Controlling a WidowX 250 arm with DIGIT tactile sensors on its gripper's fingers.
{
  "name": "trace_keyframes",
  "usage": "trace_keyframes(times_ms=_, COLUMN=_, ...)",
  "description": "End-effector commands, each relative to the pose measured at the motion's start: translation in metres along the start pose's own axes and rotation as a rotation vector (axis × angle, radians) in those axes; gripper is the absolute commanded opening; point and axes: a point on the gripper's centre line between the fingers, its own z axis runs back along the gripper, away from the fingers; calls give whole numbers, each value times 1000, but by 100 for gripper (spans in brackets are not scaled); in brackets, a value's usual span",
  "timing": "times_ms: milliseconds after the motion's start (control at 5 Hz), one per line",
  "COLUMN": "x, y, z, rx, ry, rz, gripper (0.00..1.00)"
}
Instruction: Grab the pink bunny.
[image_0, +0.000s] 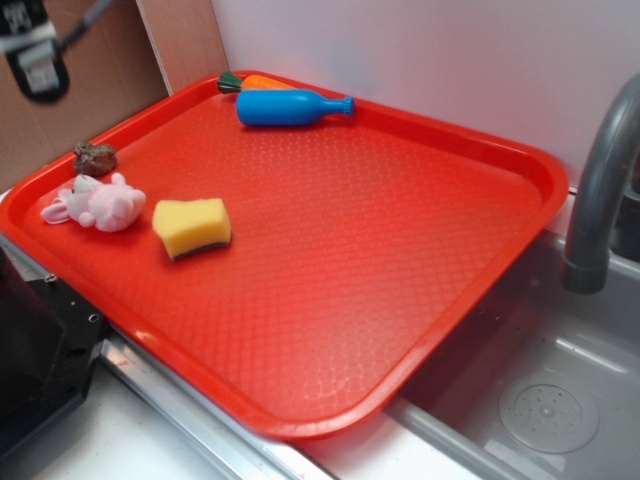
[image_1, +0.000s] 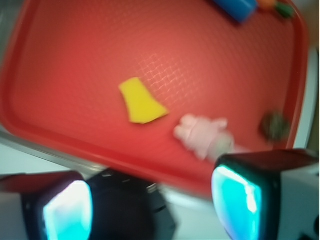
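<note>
**Red tray beside sink; bunny at the tray's edge, gripper high and clear**

Setting: a white wall behind, a brown panel at the upper left, and a grey sink basin with a grey faucet at the right. A large red tray with a textured floor fills most of the exterior view, one corner overhanging the basin.

On the tray:
- The pink bunny lies near the left rim, pale pink with whitish parts, on its side. In the wrist view the pink bunny sits just above the right finger pad, blurred.
- A small brown lumpy object sits just behind the bunny, close to the rim, not touching it as far as I can tell.
- A yellow sponge with a dark underside lies near the bunny, toward the tray's middle, a gap between them.
- A blue bottle lies on its side at the far edge, with an orange carrot just behind it against the rim.

Gripper: the wrist view shows both fingers, pads glowing teal, spread wide apart with nothing between them. It hangs above the tray's left rim, well clear of every object. In the exterior view only a blurred dark part shows at the top left corner.
</note>
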Motion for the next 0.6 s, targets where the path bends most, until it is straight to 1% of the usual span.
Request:
trace_keyframes(times_ms=0, x=0, y=54, z=-60, rx=101, ry=36, rz=-284, gripper=100)
trace_keyframes(times_ms=200, x=-8, y=58, z=-88, rx=108, ry=35, rz=-391, gripper=100)
trace_keyframes(times_ms=400, x=-20, y=51, z=-120, rx=60, ry=24, rz=-413, gripper=100)
